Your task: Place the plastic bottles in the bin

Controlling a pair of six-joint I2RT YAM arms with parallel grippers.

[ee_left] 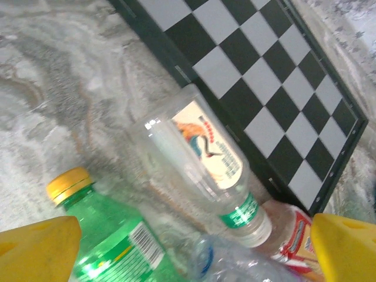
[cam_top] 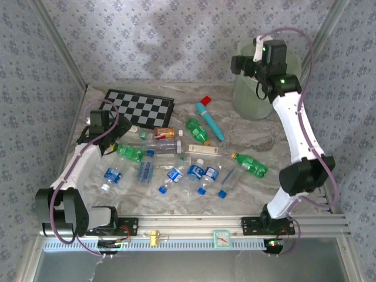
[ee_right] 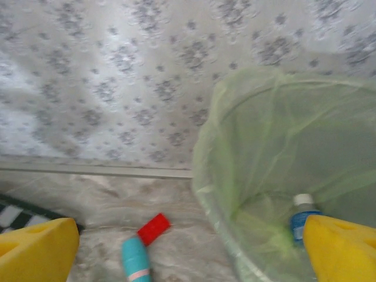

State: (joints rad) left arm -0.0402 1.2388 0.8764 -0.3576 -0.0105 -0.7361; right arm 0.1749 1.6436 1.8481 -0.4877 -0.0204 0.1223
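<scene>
Seen from above, the bin (cam_top: 254, 97) stands at the far right corner of the table (cam_top: 264, 144), with the right gripper (cam_top: 242, 63) over its left rim. The left gripper (cam_top: 101, 122) sits low at the left side, just beside the chessboard (cam_top: 138, 106). From this view I cannot tell how wide either gripper stands. Bottles lie scattered across the middle of the table: blue-labelled bottles (cam_top: 195, 172) in a loose row near the front and green bottles (cam_top: 249, 164) among them. A teal tube (cam_top: 210, 120) with a red cap lies between the chessboard and the bin.

On the left wrist camera, the yellow fingertips (ee_left: 38, 249) stand wide apart at the lower corners, holding nothing. Between them lie a yellow-capped bottle (ee_left: 111, 241) and an orange-labelled bottle (ee_left: 202, 167), which lies close beside the chessboard's edge.

On the right wrist camera, the fingers (ee_right: 343, 249) are also spread wide and empty. One white-capped bottle (ee_right: 302, 216) with a blue label rests inside the bin, against its lined wall.
</scene>
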